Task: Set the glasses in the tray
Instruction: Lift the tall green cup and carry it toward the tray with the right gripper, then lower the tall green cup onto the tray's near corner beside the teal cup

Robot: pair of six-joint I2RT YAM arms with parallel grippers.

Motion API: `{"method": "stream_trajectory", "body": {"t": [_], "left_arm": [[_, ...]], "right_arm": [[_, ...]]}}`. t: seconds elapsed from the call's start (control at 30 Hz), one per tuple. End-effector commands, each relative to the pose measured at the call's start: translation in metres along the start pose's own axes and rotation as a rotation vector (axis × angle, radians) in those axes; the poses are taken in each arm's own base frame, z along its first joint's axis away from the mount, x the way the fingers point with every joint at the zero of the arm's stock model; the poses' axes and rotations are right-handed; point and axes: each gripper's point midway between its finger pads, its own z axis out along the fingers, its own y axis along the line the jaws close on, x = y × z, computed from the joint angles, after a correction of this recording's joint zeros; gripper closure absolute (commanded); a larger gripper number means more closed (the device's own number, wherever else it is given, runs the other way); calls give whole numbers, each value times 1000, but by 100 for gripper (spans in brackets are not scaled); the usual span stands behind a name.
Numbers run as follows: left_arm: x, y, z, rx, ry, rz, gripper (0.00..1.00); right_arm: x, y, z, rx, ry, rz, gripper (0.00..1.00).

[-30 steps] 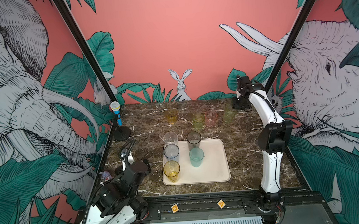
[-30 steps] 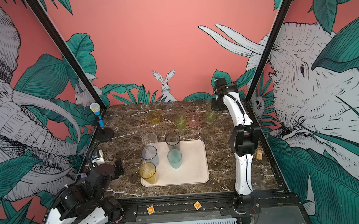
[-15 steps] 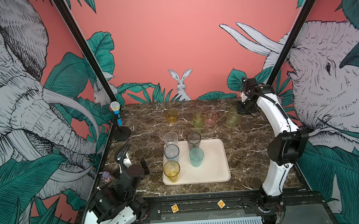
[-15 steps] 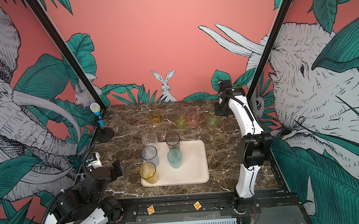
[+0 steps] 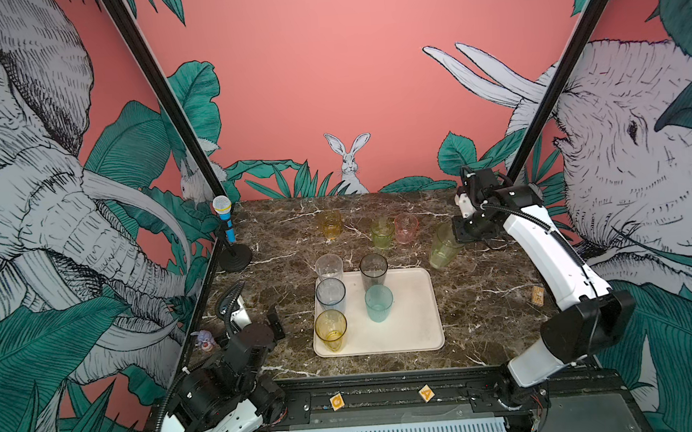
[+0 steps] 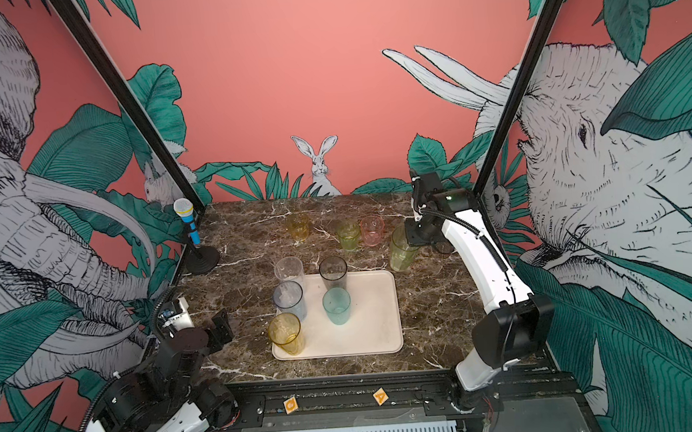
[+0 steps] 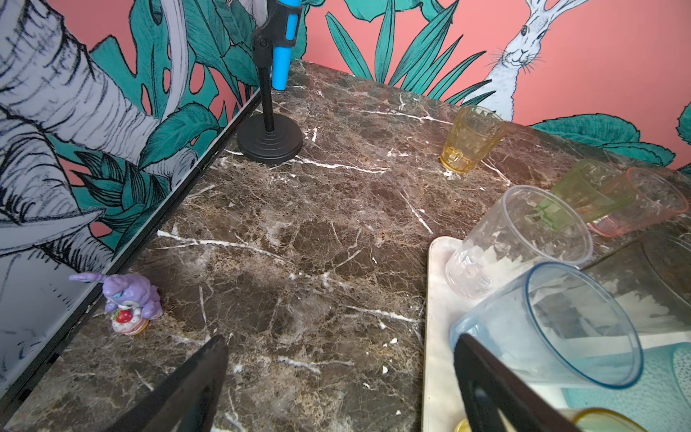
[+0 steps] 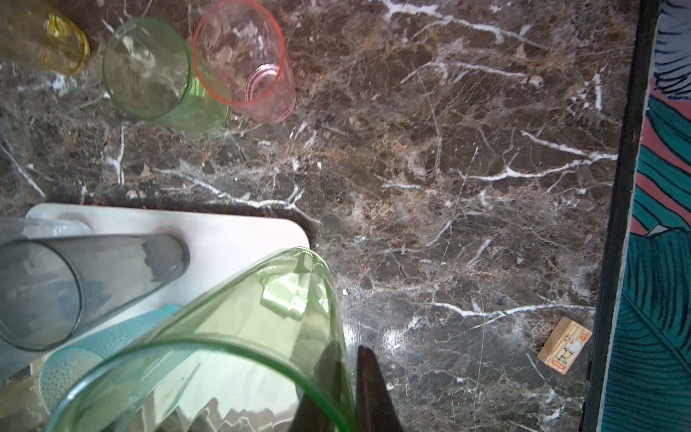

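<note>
glasses [image 5: 378,302]: nine; five tall on the tray [image 5: 414,325]; three short on marble [image 5: 486,282] behind it; tall green glass [image 5: 442,247] tilted, pinched by right gripper [image 8: 347,381] beyond tray's far right corner; left gripper [image 7: 341,340] wide open, empty; edges: one toy mic [image 5: 228,229], one purple figurine [image 7: 127,303], one wooden block [image 8: 564,344]

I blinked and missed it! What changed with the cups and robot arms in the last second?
The right gripper, shut on the tall translucent green tumbler, carried it from the back right corner toward the flat cream tray; it is now tilted, just short of the tray. The open left gripper drew back slightly. The five tall tumblers on the tray and three short patterned ones behind stayed put.
</note>
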Motion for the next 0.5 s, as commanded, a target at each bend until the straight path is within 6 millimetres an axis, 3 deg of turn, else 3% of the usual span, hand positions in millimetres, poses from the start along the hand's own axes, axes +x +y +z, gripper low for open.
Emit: {"method": "stream_trajectory", "body": {"t": [0.0, 0.47], "left_arm": [[3, 7, 0, -28, 0, -19, 5], [2, 10, -2, -28, -4, -36, 6]], "right_arm": [[9, 10, -15, -16, -52, -39, 100], [75, 45, -25, -43, -92, -143, 100]]}}
